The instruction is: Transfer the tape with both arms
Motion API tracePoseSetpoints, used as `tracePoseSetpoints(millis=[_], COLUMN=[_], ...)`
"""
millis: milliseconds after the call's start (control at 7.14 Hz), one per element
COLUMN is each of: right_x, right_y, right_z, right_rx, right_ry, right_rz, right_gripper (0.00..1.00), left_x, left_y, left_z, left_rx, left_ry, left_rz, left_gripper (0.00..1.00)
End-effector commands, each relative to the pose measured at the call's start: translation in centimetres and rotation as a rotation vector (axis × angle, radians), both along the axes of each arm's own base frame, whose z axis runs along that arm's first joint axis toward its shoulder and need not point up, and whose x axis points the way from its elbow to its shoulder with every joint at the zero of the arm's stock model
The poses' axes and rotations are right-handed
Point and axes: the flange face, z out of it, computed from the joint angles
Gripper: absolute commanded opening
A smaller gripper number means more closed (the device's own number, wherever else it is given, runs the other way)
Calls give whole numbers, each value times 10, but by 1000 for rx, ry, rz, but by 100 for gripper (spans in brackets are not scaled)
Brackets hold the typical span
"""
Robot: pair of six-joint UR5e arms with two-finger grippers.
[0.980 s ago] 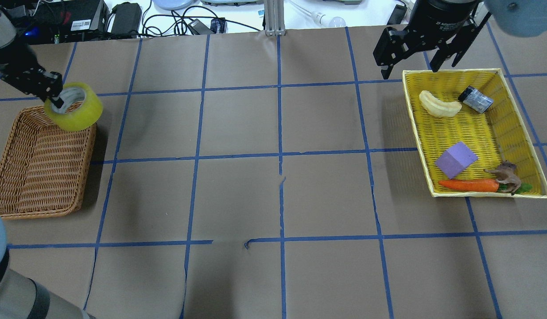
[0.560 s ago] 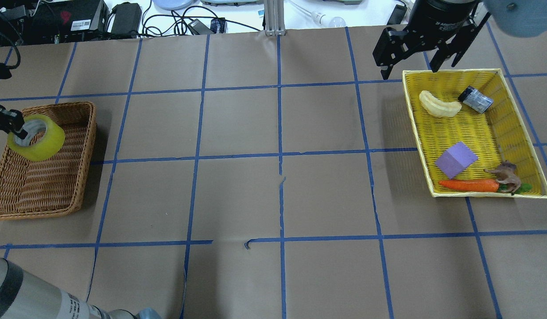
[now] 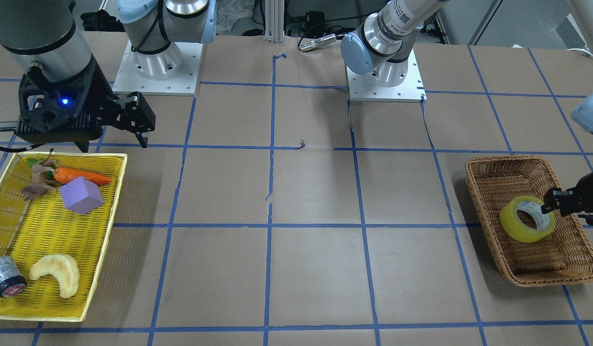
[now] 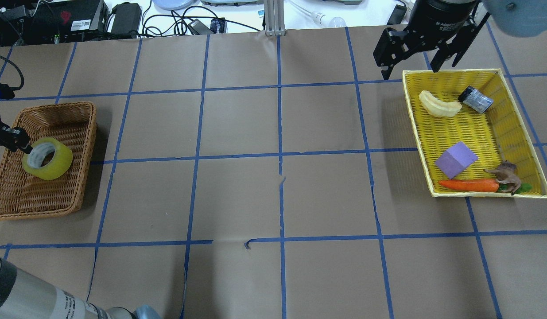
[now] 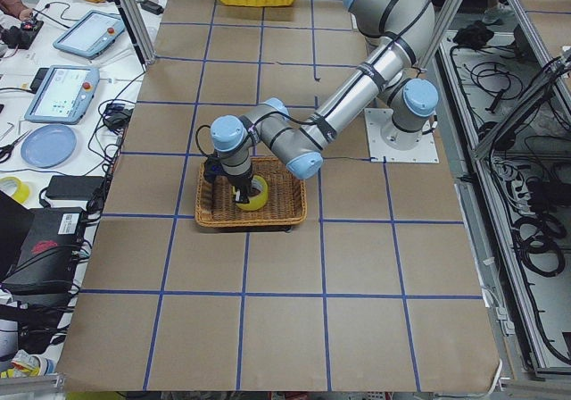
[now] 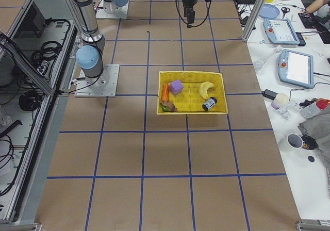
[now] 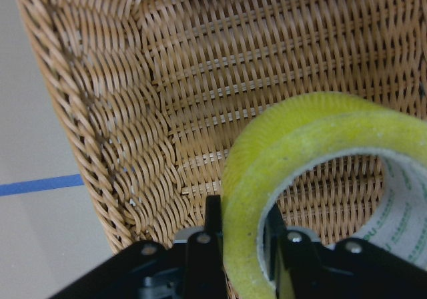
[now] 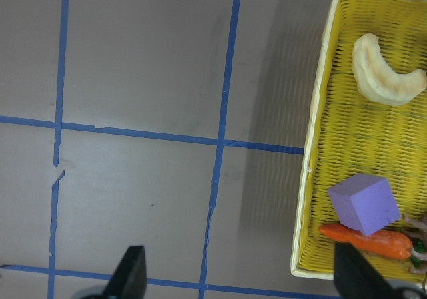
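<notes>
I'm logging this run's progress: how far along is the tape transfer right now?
Done: the tape has been carried to the wicker basket; the right gripper is open and empty by the yellow tray. In hand: the left gripper is opening on the tape, jaws still around its wall, low inside the wicker basket. Left: finish opening the jaws and pull away.

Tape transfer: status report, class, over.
Left gripper opening on tape, jaws still around its wall. Tape inside wicker basket. Right gripper open beside yellow basket. Nothing in the way.
</notes>
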Motion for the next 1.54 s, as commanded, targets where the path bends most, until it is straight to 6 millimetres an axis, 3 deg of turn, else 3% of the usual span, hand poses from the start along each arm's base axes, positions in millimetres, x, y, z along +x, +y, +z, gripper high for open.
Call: tracePoseSetpoints(millis=[0,420,560,980,1260,1400], right_x=[0,0,0,0,0,-1], right_y=[0,0,0,0,-1,-1], right_z=[0,-1,-1,-1,-1,-1], right_rx=[0,-1,-1,-1,0,0], right_ry=[0,1,1,1,1,2], right_rz=[-1,2,1,1,1,1], right_gripper=[100,100,100,100,100,100], left_x=[-37,-179,-227,-327,-356,-359], left_y=[1,-4,-1,-6,3,7], left_z=[47,195,218,212,219,223], left_rx=[-2,-47,-35,-24,-40,-47], left_ry=[-6,-42,-31,-21,-24,-23], left_rz=[65,334,310,155,190,187], left_gripper=[100,100,100,100,100,100])
